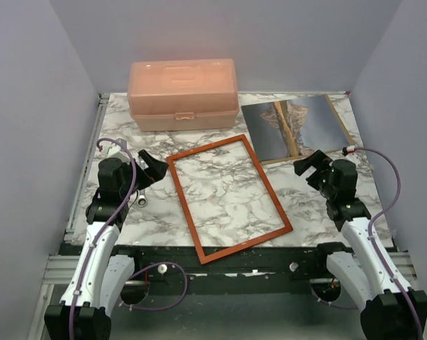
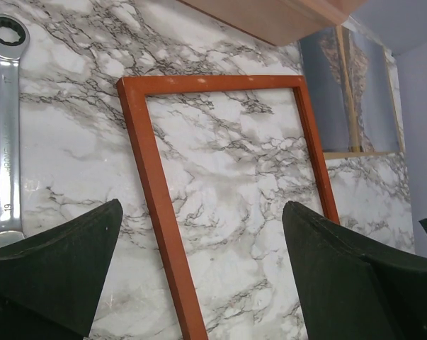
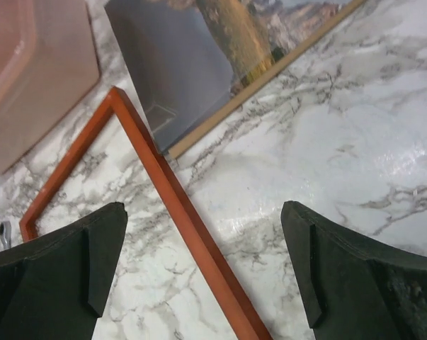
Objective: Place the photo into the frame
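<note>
The reddish-brown frame (image 1: pixel 185 210) lies flat and empty on the marble table, tilted, in the middle. The photo (image 1: pixel 298 127), a mountain print, lies face up at the back right on a tan backing board (image 1: pixel 302 155), just past the frame's far right corner. My left gripper (image 1: pixel 151 168) is open and empty, left of the frame's far left corner. My right gripper (image 1: pixel 309 166) is open and empty, just in front of the photo. The left wrist view shows the frame (image 2: pixel 153 177) and the photo (image 2: pixel 326 92) beyond my gripper (image 2: pixel 202 205). The right wrist view shows the frame (image 3: pixel 178 198) and the photo (image 3: pixel 178 64) beyond my gripper (image 3: pixel 202 209).
A peach plastic box (image 1: pixel 183 93) stands at the back, behind the frame; it also shows in the right wrist view (image 3: pixel 29 71). A silver ratchet wrench (image 1: pixel 141 200) lies by the left arm, seen too in the left wrist view (image 2: pixel 4 134). Grey walls enclose the table.
</note>
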Controlling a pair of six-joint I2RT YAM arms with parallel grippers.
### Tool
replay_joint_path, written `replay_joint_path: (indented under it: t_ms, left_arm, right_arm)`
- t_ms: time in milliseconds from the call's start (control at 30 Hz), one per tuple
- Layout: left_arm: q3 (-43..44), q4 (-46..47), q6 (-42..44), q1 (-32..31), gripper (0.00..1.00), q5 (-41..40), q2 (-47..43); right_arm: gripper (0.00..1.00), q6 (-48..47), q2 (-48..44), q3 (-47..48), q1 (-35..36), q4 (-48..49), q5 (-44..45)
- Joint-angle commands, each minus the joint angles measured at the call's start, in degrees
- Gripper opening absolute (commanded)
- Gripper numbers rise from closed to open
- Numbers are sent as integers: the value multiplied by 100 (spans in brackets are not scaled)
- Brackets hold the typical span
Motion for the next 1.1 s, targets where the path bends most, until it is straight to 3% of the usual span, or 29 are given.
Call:
replay_joint_path:
  t_ms: [0, 267, 500, 700, 933, 1067]
  left_arm:
    - [76, 162, -107, 39, 99, 358, 174]
    - [190, 42, -1, 31, 98, 685, 802]
    - [477, -132, -9, -293, 99, 707, 1981]
    - [925, -515, -82, -932, 99, 83, 2917]
    - [996, -650, -143, -1094, 99, -341, 3366]
    - [937, -487, -107, -1103, 98, -178, 3558]
  right_arm:
    - [100, 126, 363, 209, -10, -832, -448]
    - [100, 129, 777, 269, -10, -959, -749]
    - [100, 16, 1178, 399, -10, -1011, -939]
    - [100, -262, 1814, 493, -10, -923, -1503]
    - [100, -481, 2545, 592, -10, -811, -2240]
    - [100, -494, 2854, 529, -9, -638, -2563]
